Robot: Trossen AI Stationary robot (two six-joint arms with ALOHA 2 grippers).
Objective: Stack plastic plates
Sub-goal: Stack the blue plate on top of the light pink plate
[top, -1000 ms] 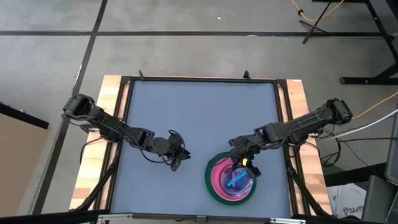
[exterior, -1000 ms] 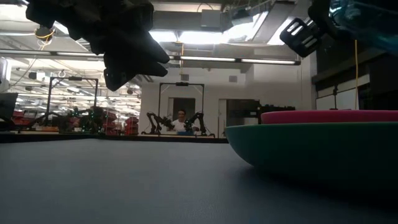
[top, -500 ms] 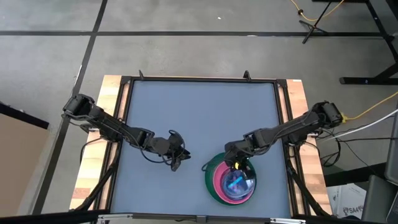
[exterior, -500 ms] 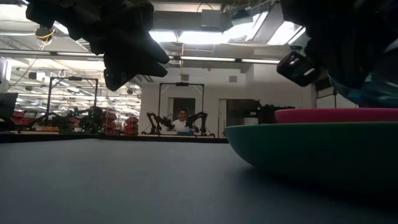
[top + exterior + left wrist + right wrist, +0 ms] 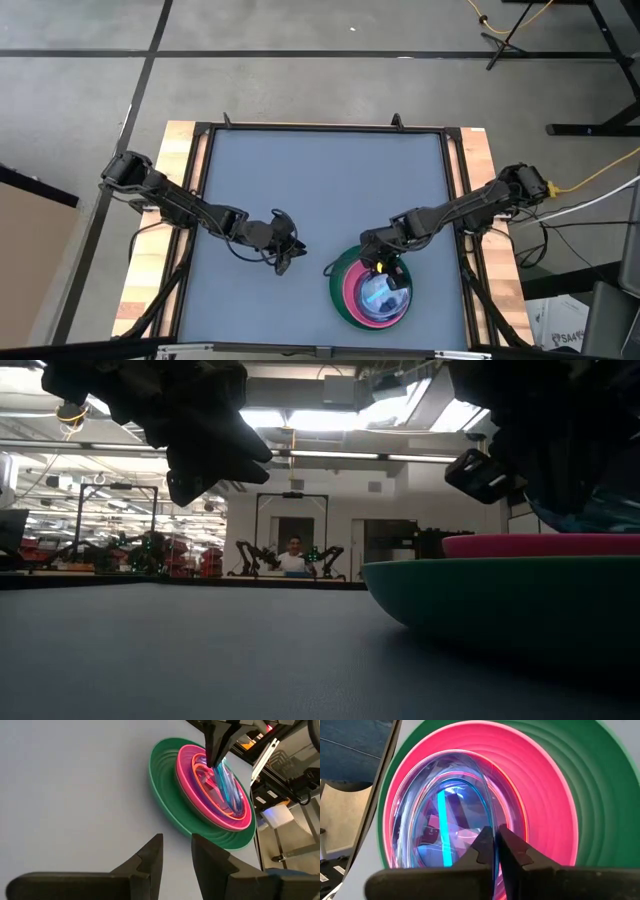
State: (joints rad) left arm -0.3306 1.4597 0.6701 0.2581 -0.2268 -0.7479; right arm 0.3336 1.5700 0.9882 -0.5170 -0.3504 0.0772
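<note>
Near the table's front right, a large green plate (image 5: 336,288) rests flat on the table. A mid-sized pink plate (image 5: 351,292) lies in it, with small translucent plates nested inside. My right gripper (image 5: 495,834) is above the stack's far edge, shut on the topmost translucent blue plate (image 5: 445,820). In the left wrist view this blue plate (image 5: 231,787) is tilted in the stack. My left gripper (image 5: 176,840) hovers open over bare table left of the stack, holding nothing. My right gripper pinches the blue plate's rim (image 5: 488,818) between its two fingers, at the plate's far edge. The fingers slant down from the far right side. The plate tilts, its held edge raised and its opposite edge down among the stacked plates.
The blue-grey table top (image 5: 320,190) lies bare left of and beyond the stack. A dark frame and wooden side rails (image 5: 180,160) border it. In the low view the green plate's wall (image 5: 500,605) stands close on the right, and a person sits far behind the table.
My right gripper has come down toward the stack, carrying the blue plate. The plate was held well above the pink plate and now sits low in the stack.
</note>
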